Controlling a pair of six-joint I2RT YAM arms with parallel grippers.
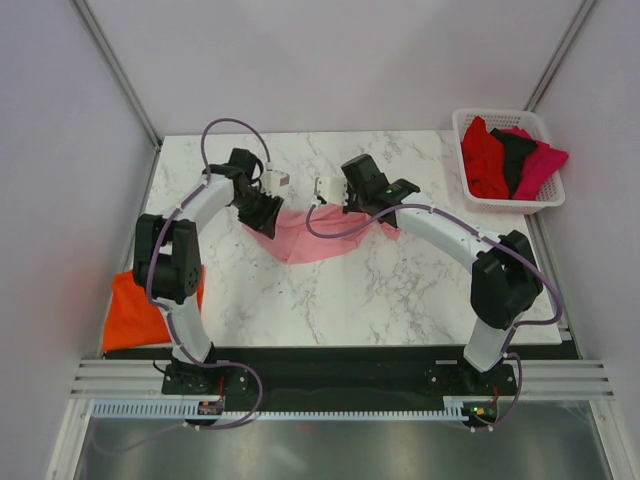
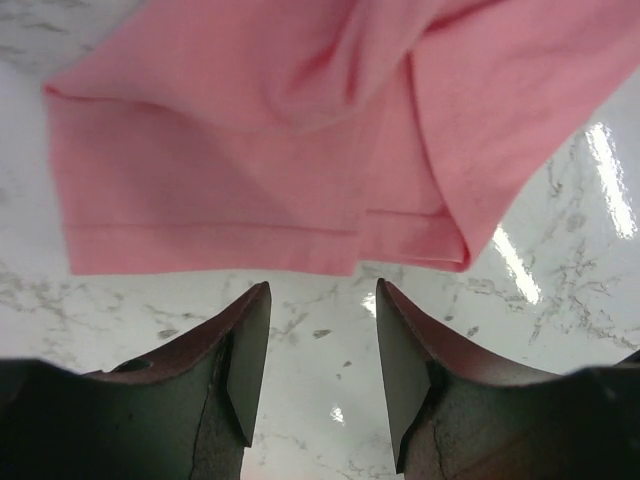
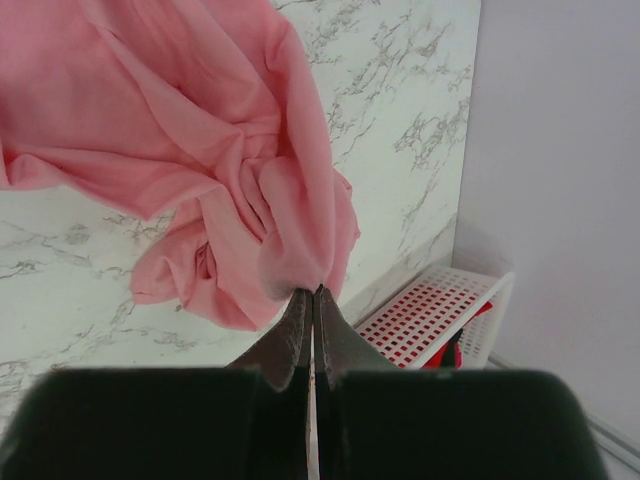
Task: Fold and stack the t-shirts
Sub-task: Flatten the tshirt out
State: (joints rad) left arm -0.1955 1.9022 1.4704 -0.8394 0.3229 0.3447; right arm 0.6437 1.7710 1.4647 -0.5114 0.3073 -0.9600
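Pink t-shirt (image 1: 318, 238) lies bunched mid-surface (image 1: 400, 300), a fold pinched in the closed right pincer (image 3: 312, 298), left pincer (image 2: 322, 300) spread empty beside the hem; flattening step, next likely needs a left grasp on that hem.

pink t-shirt (image 1: 310, 240) crumpled, table (image 1: 400, 300) centre | orange t-shirt (image 1: 135, 312) flat, left edge

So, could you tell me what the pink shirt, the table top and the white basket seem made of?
The pink t-shirt: soft thin knit cloth, perhaps cotton jersey, matte; it drapes and bunches in folds.
The table top: white marble look with grey veins, possibly laminate; glossy, it mirrors lights.
The basket: apparently white moulded plastic, with a grid of holes.
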